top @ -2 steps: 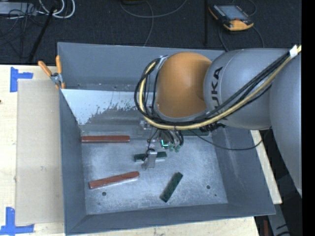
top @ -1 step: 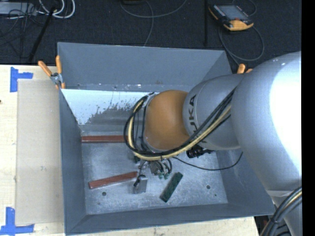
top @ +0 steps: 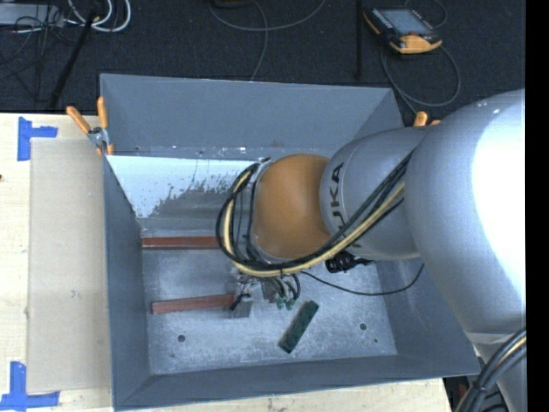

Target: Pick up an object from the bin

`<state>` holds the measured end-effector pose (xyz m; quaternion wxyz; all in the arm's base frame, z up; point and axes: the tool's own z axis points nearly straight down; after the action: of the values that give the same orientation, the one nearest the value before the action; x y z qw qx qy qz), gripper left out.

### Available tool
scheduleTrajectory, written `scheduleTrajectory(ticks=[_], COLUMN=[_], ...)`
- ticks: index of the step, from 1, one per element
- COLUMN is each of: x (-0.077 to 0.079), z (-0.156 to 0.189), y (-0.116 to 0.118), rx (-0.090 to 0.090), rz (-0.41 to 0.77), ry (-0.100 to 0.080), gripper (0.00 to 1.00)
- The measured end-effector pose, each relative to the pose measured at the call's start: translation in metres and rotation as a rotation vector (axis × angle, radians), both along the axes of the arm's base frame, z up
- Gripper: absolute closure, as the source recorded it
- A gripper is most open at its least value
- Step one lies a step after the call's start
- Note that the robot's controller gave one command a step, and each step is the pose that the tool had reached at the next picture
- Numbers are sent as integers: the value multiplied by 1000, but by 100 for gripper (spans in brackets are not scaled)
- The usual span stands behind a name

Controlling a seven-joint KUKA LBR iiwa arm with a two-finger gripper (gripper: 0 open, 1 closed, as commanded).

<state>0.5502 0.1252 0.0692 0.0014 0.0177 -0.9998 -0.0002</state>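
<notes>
The tool [top: 244, 302] sits low over the floor of the grey metal bin [top: 257, 110], right at the right-hand end of a long, flat reddish-brown strip [top: 193, 305]. That strip lies flat on the floor and runs almost level across the view, its far end pointing away from the tool. The tool's grey tip meets that end of the strip. I cannot tell whether it touches the strip or hangs just above it. Nor can I tell whether the tool is released or clenched, because the wrist above covers much of it.

Above and to the right of the strip's right end bulges the rounded orange cover [top: 287, 204] on the wrist. Black and yellow cables [top: 233, 221] loop round the cover on the side that faces the strip. From the cover, the thick silver arm [top: 463, 213] leads away from the strip, out over the bin's rim.

Beyond the strip's right end, past the tool and a little nearer the bin's near wall, lies a dark green flat bar [top: 298, 326]. It is tilted, lies apart from the strip, and is clear of the tool.

On the strip's other side, towards the far wall and roughly parallel to it, a second reddish-brown strip [top: 180, 242] shows at the foot of that sloping wall. It may be a separate piece or the first strip mirrored in the shiny metal; I cannot tell which. The floor around the strip is speckled grey.
</notes>
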Motion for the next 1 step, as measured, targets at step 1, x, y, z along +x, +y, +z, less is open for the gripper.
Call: scheduleTrajectory(ticks=[1], x=[1], z=[160], y=[18], rx=[1], rz=[303], ry=[-11], gripper=[100])
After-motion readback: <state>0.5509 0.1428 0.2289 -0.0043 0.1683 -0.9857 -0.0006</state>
